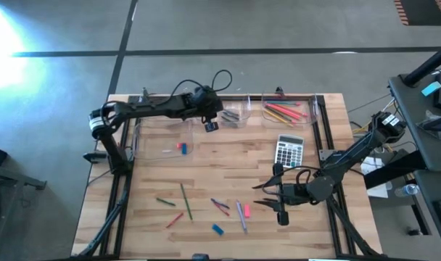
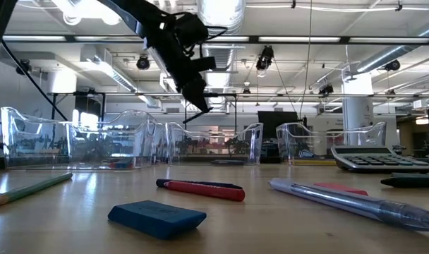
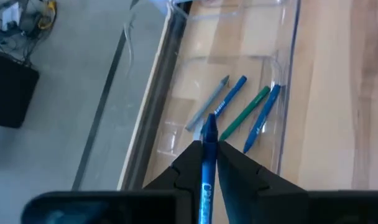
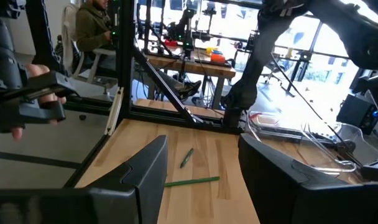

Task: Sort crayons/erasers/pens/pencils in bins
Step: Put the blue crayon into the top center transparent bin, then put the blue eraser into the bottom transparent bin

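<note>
Three bins stand in a row along the far edge of the table. Pencils lie in the bin on the right. The calculator sits just in front of that bin. An eraser lies mid-table, on the left. Near the front edge lie more pencils, pens and another eraser.

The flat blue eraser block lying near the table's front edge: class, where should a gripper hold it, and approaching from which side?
Grip the flat blue eraser block across its short width, coming straight down from above. It lies flat with bare wood around it, and its long sides give parallel faces for the jaws.
</note>
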`<action>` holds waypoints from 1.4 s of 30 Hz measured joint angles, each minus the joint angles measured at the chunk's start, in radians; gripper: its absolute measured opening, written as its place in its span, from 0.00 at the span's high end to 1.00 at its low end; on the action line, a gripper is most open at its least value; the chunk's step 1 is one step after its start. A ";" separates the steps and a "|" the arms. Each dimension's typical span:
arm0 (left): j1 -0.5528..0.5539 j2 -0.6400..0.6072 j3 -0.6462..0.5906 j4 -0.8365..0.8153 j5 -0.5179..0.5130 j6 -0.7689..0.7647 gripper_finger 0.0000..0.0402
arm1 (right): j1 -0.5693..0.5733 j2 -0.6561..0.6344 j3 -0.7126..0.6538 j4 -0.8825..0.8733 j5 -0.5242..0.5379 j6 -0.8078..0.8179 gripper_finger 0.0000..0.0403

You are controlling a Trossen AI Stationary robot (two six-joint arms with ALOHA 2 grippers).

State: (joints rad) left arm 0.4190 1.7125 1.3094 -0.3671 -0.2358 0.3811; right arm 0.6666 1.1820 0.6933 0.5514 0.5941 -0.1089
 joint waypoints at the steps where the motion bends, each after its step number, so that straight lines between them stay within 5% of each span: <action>1: 0.000 0.003 0.000 -0.001 0.000 -0.001 0.90 | 0.000 0.000 0.000 0.000 0.000 0.000 0.54; 13: -0.008 -0.011 0.001 -0.019 -0.005 -0.043 0.77 | 0.000 0.000 0.000 0.000 0.000 0.001 0.54; 19: -0.074 -0.161 -0.005 -0.092 -0.008 -0.170 0.71 | 0.000 0.000 0.000 -0.003 0.000 0.001 0.54; 24: -0.260 -0.343 -0.083 -0.105 -0.015 -0.282 0.71 | 0.000 0.000 0.000 -0.012 0.000 0.002 0.54; 32: -0.717 -0.547 -0.304 -0.087 -0.305 -0.543 0.71 | 0.000 0.000 0.000 -0.014 0.000 0.003 0.54; 37: -0.935 -0.587 -0.427 -0.077 -0.389 -0.801 0.71 | -0.004 0.000 0.000 -0.009 0.000 0.004 0.54; 42: -1.034 -0.559 -0.506 -0.062 -0.410 -1.111 0.71 | -0.013 0.000 0.000 0.001 0.001 0.024 0.54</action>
State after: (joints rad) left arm -0.6153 1.1531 0.8030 -0.4286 -0.6462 -0.7294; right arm 0.6538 1.1820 0.6933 0.5519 0.5949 -0.0854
